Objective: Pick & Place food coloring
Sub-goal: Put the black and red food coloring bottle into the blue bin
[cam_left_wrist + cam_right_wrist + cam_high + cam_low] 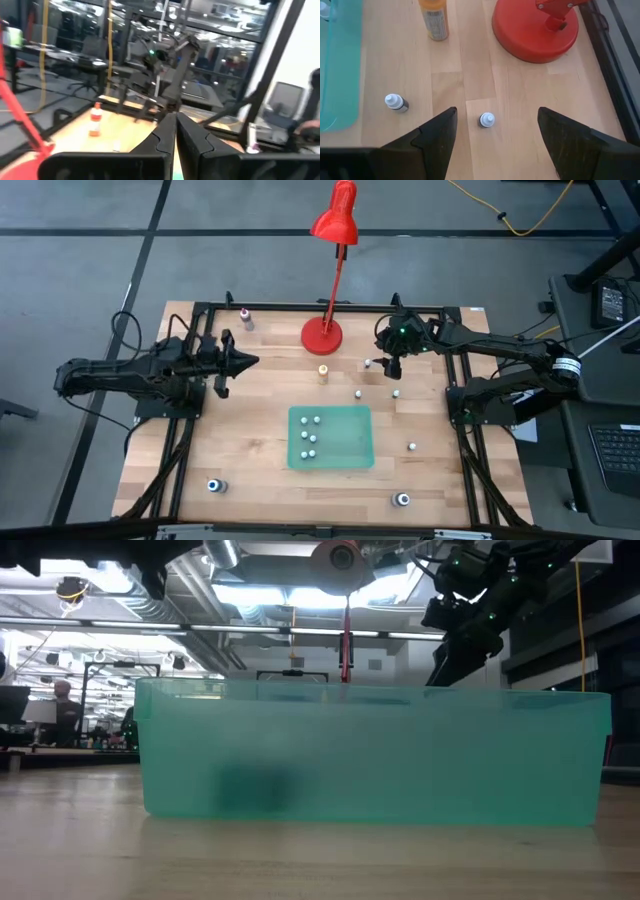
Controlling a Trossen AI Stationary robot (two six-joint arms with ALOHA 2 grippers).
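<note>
Green tray point(375, 755) holding six food coloring bottles point(311, 437), right tool point(492, 131) spread above one bottle, left tool point(175, 137) pressed together.

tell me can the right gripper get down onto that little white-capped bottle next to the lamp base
Probably yes: the right gripper hangs open right above the small bottle, which stands alone on bare wood, apart from the lamp base.
</note>
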